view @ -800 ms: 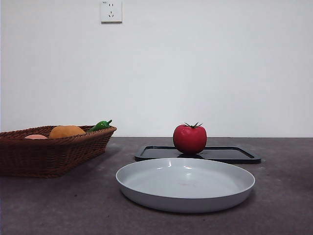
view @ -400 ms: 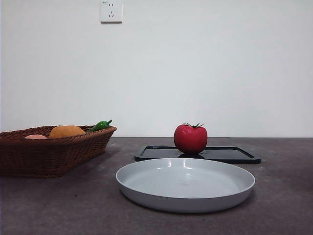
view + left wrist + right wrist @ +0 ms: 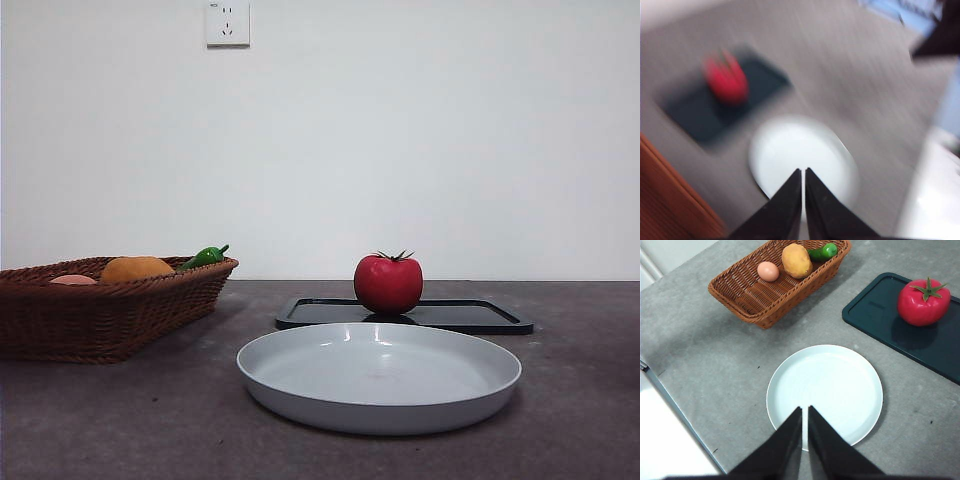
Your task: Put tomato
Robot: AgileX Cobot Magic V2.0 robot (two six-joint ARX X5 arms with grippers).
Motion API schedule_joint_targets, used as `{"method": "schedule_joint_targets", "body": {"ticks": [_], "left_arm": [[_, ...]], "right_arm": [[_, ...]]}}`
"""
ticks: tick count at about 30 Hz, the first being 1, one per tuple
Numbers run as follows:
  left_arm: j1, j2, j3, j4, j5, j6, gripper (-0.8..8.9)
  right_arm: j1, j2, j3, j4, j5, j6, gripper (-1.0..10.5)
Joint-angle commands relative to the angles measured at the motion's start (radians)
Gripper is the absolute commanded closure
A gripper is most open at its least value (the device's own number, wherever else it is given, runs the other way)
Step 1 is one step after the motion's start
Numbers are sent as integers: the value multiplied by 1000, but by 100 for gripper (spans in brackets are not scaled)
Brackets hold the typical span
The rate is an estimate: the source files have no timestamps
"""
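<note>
The glossy red tomato point(image 3: 388, 283) with a green stem stands on a dark tray point(image 3: 470, 315) behind a pale plate point(image 3: 379, 375). It also shows in the right wrist view point(image 3: 923, 302) and, blurred, in the left wrist view point(image 3: 726, 80). My left gripper point(image 3: 803, 172) is shut and empty, high above the plate point(image 3: 805, 155). My right gripper point(image 3: 805, 411) is shut and empty, high above the plate point(image 3: 825, 390). Neither gripper shows in the front view.
A wicker basket point(image 3: 100, 305) stands at the left with an orange round fruit point(image 3: 136, 268), a small green pepper point(image 3: 205, 256) and a pinkish egg-like thing point(image 3: 768, 271). The table edge point(image 3: 670, 405) shows in the right wrist view.
The tomato wobbled slightly to the right on the tray and came back. The left wrist view is blurred by motion.
</note>
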Motion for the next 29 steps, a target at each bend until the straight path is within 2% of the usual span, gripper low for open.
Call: {"method": "schedule_joint_targets", "body": {"ticks": [1, 3, 7, 14, 20, 29], "left_arm": [[79, -75, -50, 169, -10, 66, 805], [143, -137, -105, 269, -48, 66, 806], [248, -273, -250, 430, -218, 70, 806], [344, -494, -514, 566, -430, 61, 806], [370, -638, -709, 581, -499, 27, 806], [381, -741, -889, 576, -499, 1, 806]], "right_arm": [[7, 6, 7, 10, -1, 11, 940], [7, 6, 7, 10, -1, 11, 940], [7, 6, 7, 10, -1, 11, 940], [7, 6, 7, 10, -1, 11, 940], [7, 6, 7, 10, -1, 11, 940], [7, 6, 7, 10, -1, 11, 940]]}}
